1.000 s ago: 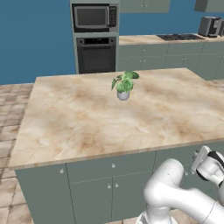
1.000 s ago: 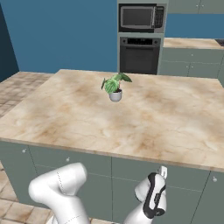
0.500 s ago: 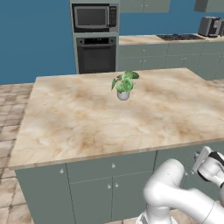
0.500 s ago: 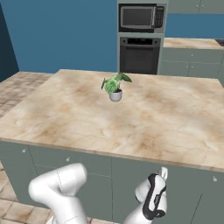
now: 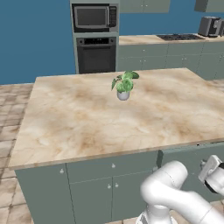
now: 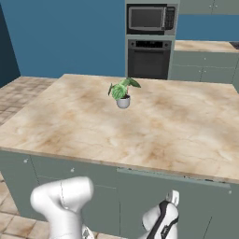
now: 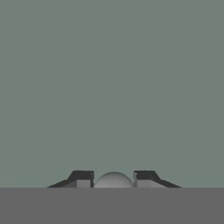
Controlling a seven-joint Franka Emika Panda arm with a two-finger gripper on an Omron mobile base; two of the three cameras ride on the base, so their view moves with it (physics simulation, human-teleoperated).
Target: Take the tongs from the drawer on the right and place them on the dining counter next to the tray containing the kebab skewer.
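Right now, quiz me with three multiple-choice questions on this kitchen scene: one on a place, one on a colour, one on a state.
1. Where does the potted plant stand?
A. on the marbled island
B. on the floor
C. inside the oven

2. What colour is the wall behind the island?
A. yellow
B. blue
C. white

3. How does the gripper stand at the drawer?
A. wide open in the air
B. holding the plant
C. shut on the knob

Answers:
1 A, both base views show the pot on the island top.
2 B, the wall is plainly blue.
3 C, in the hand view the fingertips flank the round pale knob against the grey-green front.
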